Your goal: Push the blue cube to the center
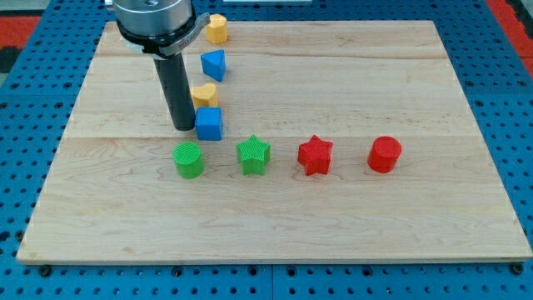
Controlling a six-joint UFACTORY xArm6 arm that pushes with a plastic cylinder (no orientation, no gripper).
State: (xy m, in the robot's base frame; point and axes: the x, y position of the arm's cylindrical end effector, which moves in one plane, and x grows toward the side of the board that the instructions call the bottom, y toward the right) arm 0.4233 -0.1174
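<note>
The blue cube (209,123) sits on the wooden board (350,75), left of the board's middle. My tip (183,127) is on the board just to the view's left of the blue cube, touching or nearly touching its side. A yellow block (205,94) lies right behind the blue cube, touching it or almost so. A second blue block (213,63), with angled faces, lies further toward the view's top.
A yellow block (216,28) lies near the top edge. A green cylinder (189,160), a green star (253,155), a red star (316,155) and a red cylinder (384,155) form a row below the blue cube.
</note>
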